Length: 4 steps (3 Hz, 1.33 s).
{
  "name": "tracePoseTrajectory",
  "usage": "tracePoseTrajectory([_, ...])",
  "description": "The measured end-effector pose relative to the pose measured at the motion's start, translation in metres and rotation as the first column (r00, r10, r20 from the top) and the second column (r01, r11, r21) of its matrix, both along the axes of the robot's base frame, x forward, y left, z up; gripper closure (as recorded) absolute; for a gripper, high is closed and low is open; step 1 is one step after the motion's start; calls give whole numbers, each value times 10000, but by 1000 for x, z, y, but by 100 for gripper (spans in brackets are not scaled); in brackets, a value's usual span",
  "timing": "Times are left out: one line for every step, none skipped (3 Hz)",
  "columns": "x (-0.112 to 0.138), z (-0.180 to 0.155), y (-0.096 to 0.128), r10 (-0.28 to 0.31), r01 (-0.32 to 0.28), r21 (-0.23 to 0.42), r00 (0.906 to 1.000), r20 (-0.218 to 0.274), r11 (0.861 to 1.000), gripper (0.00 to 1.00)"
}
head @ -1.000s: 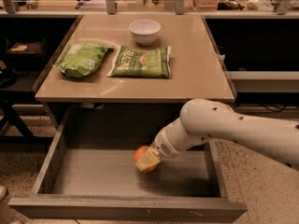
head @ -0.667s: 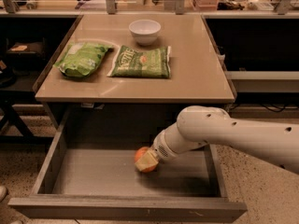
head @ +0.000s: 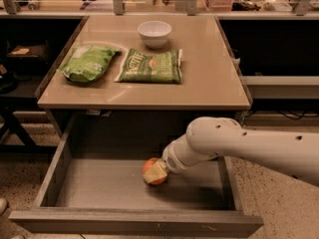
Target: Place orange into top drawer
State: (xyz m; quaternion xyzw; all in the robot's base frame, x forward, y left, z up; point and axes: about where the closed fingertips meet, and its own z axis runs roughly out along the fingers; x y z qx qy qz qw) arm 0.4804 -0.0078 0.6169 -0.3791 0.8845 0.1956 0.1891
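The top drawer (head: 99, 188) is pulled open below the table, wide and grey with a flat bottom. The orange (head: 151, 169) is inside it, right of the middle, at or just above the drawer bottom. My gripper (head: 155, 172) reaches down into the drawer from the right on the white arm (head: 239, 143). It is starting to open around the orange, with one pale finger (head: 156, 173) lying across the fruit's front. The right side of the orange is hidden by the gripper.
On the table top (head: 209, 78) lie a green bag (head: 87, 62), a green chip packet (head: 151, 66) and a white bowl (head: 154, 33). The drawer's front panel (head: 134, 222) and side walls (head: 55, 171) bound the space around the gripper.
The arm's elbow has shifted a little to the left. The gripper and the orange stay in nearly the same spot in the drawer.
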Motion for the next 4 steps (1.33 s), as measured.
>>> tracePoseTrajectory([0,0,0,0,0,0,10000,0,10000,65])
tracePoseTrajectory([0,0,0,1,-1,0,10000,0,10000,42])
tracePoseTrajectory([0,0,0,1,-1,0,10000,0,10000,19])
tracePoseTrajectory([0,0,0,5,-5,-1,10000,-1,10000,0])
